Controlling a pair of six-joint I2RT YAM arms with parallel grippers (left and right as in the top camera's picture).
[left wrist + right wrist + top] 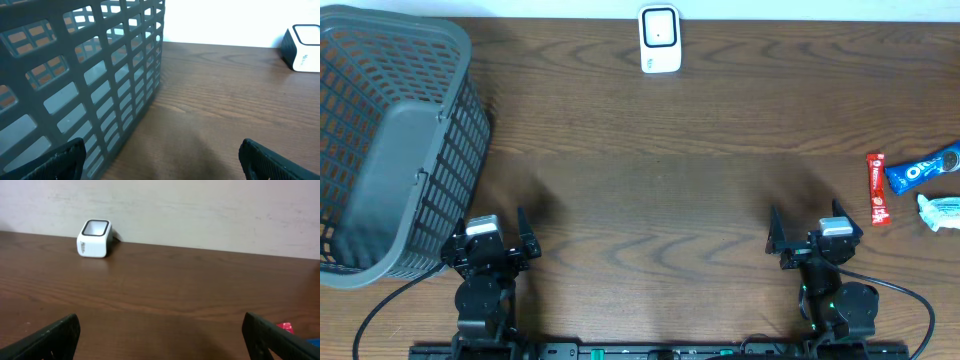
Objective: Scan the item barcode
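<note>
On grained wood table [670,150] — boxy white scanner [659,40].

The middle of the brown wooden table [670,190] lies open for passage, hemmed at nine o'clock by a tall grey plastic lattice basket [390,140], at twelve by a small white box-shaped scanner [660,40], and at three by small snack packets [920,172].

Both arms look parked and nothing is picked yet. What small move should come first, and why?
Probably swing the right end effector rightward and forward toward the thin red wrapped snack bar. The end effector's jaws stand open and empty, that bar lies nearest this arm, and the white box-shaped barcode scanner has nothing presented to it.
</note>
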